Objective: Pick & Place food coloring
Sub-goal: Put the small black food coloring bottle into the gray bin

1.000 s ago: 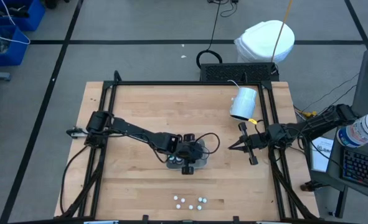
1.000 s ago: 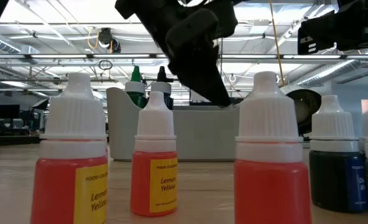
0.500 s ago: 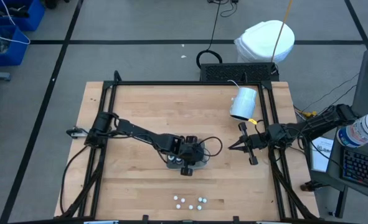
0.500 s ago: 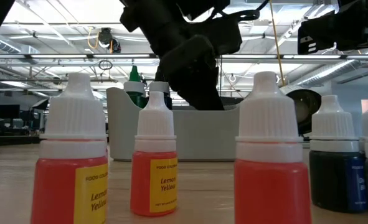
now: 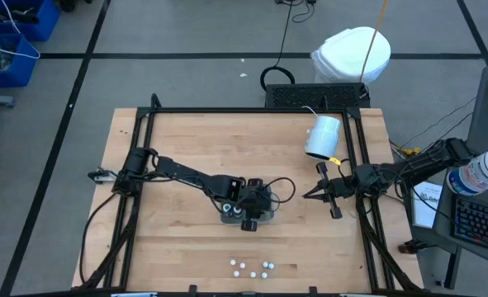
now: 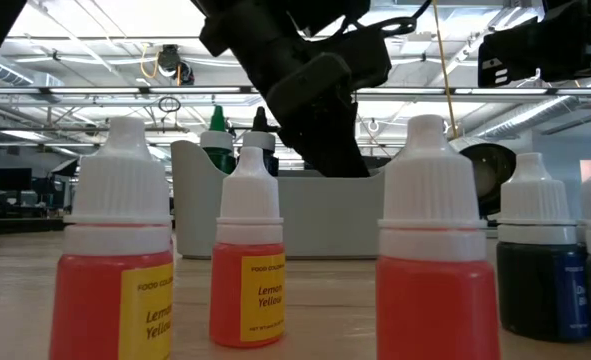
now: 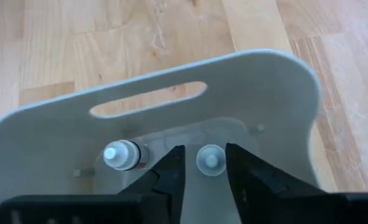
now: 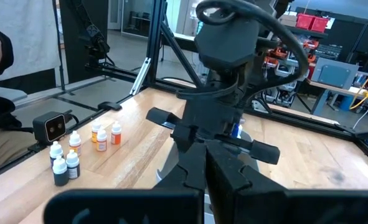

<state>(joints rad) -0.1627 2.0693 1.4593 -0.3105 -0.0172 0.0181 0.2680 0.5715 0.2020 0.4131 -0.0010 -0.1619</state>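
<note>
My left end effector (image 7: 205, 152) is down inside the one pale bin (image 7: 264, 81), which sits near the middle of the worktop (image 5: 186, 148). Its two fingers (image 7: 171, 171) stand apart on either side of one upright bottle (image 7: 210, 160) of food coloring. I see a sliver of gap on one side of the white cap, so the bottle is straddled, not clamped.

A second bottle (image 7: 122, 154) is just beside it in the same bin, also standing upright. That makes two of about four bottles in the bin. From table height two other, taller ones show as one green tip (image 6: 215, 128) and one black tip (image 6: 261, 122) above the rim.

The loose bottles (image 5: 252, 268) stand in one cluster near the front edge of the worktop, well apart from the bin. The level camera gives me three orange-red ones with yellow labels (image 6: 120, 260) and two dark ones (image 6: 535, 260). From overhead I count roughly seven white caps, but they are too small to be sure.

My right end effector (image 5: 316, 195) waits at the right side of the worktop, fingers pressed together with nothing between them.
</note>
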